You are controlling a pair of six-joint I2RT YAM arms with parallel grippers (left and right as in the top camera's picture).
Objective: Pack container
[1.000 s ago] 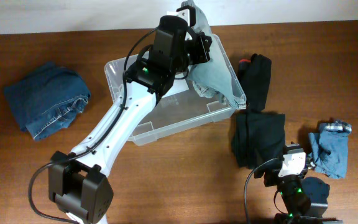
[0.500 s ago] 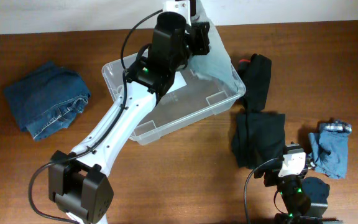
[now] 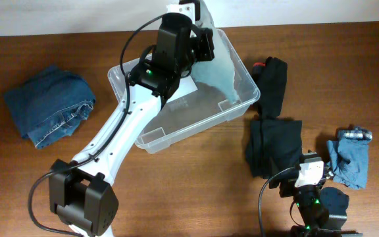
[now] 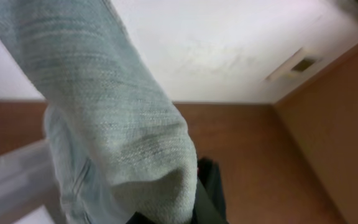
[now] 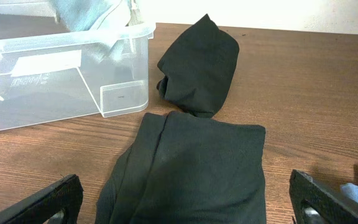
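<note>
**One bin, one cloth in the grip, five more pieces on the table**

I count one container (image 3: 151, 141). It sits skewed at the upper middle of the table (image 3: 196, 191), with its far corner close to the back edge.

My left gripper (image 3: 204, 36) is closed tight on a single pale blue-grey garment (image 3: 227, 66). The garment hangs over the bin's far right end. In the left wrist view the cloth fills about a third of the picture and hides the fingers.

My right gripper (image 5: 191, 208) is low at the near right, jaws spread wide with nothing between them.

The loose pieces:
- One folded pair of dark jeans (image 3: 50, 105) is far left.
- Two black garments are on the right. The smaller one (image 3: 272, 84) is just beside the bin's right corner, and the larger one (image 3: 272, 148) lies below it, touching it or nearly so.
- One light denim piece (image 3: 349, 158) is near the right edge.
- One dark bundle (image 3: 337, 201) sits by the right arm, partly hidden.
- Something small and red (image 3: 258, 64) shows at the smaller black garment's top; I cannot tell what it is.

Bare wood runs between the jeans and the bin, and along the table's front below the bin. On the right, the black pieces crowd the bin's corner.

A white label (image 3: 184, 89) lies on the bin's base. There is faint print beside it in the right wrist view, too small to read.
</note>
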